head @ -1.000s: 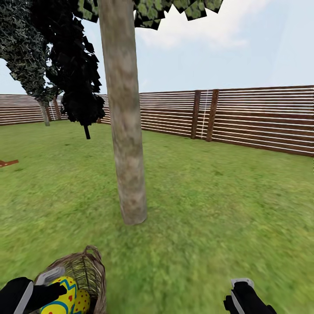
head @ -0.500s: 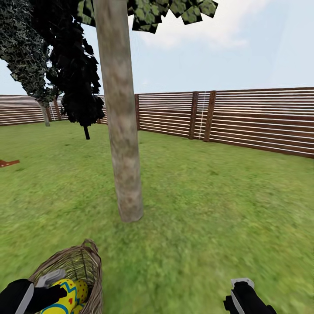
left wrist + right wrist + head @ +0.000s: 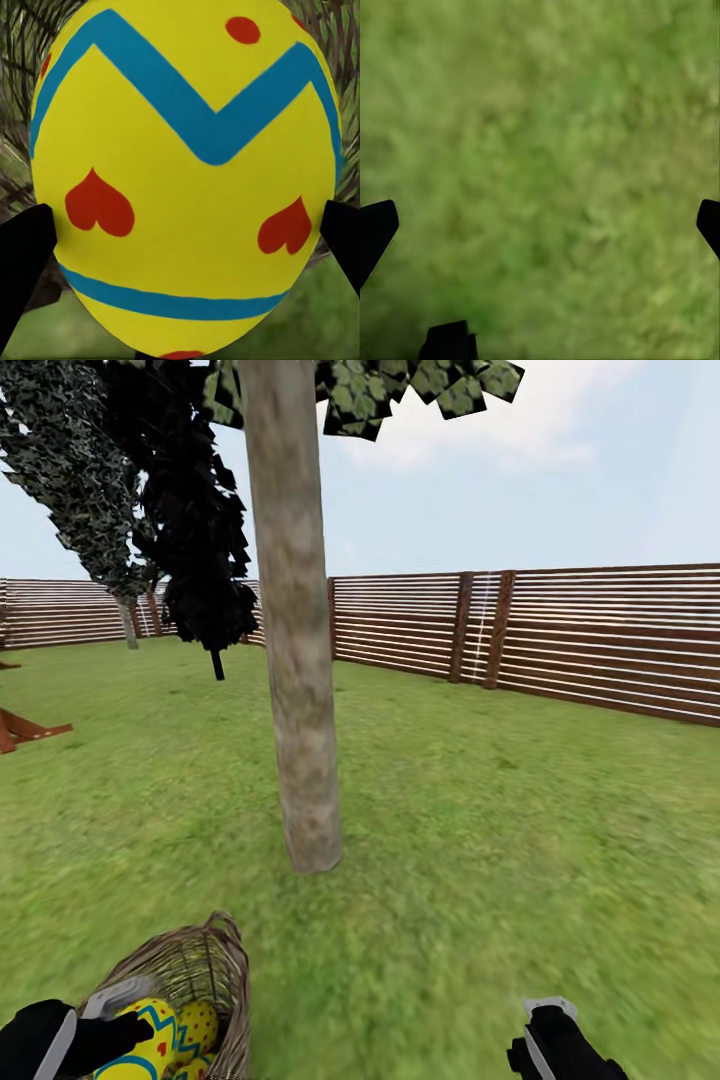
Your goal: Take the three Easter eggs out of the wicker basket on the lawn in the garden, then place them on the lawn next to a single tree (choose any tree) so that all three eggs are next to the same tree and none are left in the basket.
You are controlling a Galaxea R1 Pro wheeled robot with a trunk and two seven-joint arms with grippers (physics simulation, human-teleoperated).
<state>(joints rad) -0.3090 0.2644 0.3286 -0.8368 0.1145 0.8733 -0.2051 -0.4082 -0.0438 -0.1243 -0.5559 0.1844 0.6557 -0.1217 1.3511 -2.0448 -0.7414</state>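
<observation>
A yellow Easter egg (image 3: 145, 1045) with blue zigzag bands and red hearts sits pinched between the two dark fingers of the left gripper (image 3: 184, 232), which press on its opposite sides; in the head view it is held just over the open mouth of the wicker basket (image 3: 195, 970). At least one more egg (image 3: 198, 1025) lies inside the basket, just beside the held one. The basket rests on the lawn (image 3: 480, 840) at the lower left of the head view, near the foot of the tree (image 3: 300, 690), whose thick pale grey-brown trunk rises straight out of the grass a little beyond it. The right gripper (image 3: 540, 225) hangs over bare grass well apart from the basket, its fingers spread wide with nothing between them. The lawn is flat, mottled green, and runs back to a brown horizontal-slat fence (image 3: 560, 635) that closes in the garden. A small black-leaved tree (image 3: 195, 530) and a darker tree stand farther back on the left, and a reddish wooden piece (image 3: 25, 728) lies at the left edge under a pale blue sky.
</observation>
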